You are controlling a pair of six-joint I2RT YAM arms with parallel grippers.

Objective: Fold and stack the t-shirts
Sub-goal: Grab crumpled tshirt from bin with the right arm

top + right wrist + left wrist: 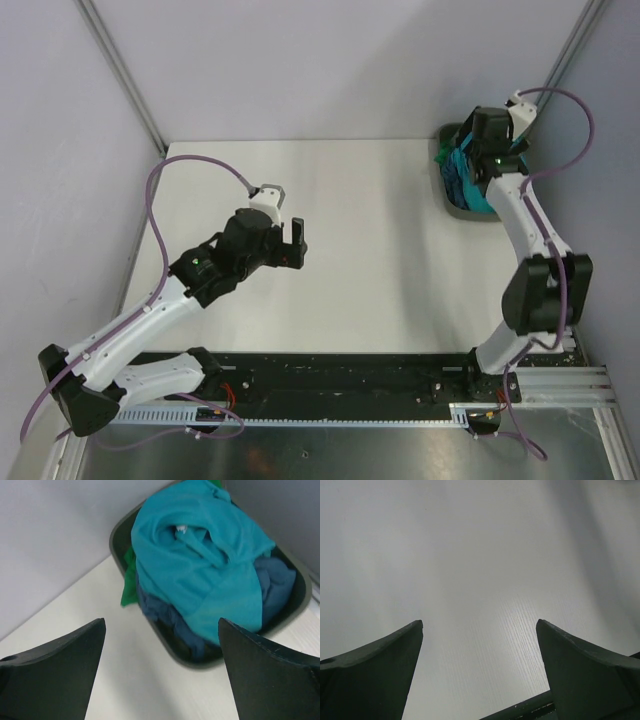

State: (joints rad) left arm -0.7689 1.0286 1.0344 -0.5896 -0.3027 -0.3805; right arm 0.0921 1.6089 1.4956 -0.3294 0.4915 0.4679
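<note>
The left end effector (480, 625) hovers with its fingers spread wide apart and nothing between them, over the bare white surface (380, 220). In the far right corner sits a grey-green bin (190, 661). A crumpled teal t-shirt (200, 575) lies on top of the heap inside, over a slate-blue t-shirt (275, 585), and a green t-shirt (129, 592) peeks out at the bin's left edge. The right end effector (161, 622) hangs over the bin, fingers apart and gripping nothing.

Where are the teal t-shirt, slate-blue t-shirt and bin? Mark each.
teal t-shirt (200, 580), right wrist view, bunched middle.
slate-blue t-shirt (277, 582), right wrist view, right-hand fold.
bin (113, 542), right wrist view, left rim.
</note>
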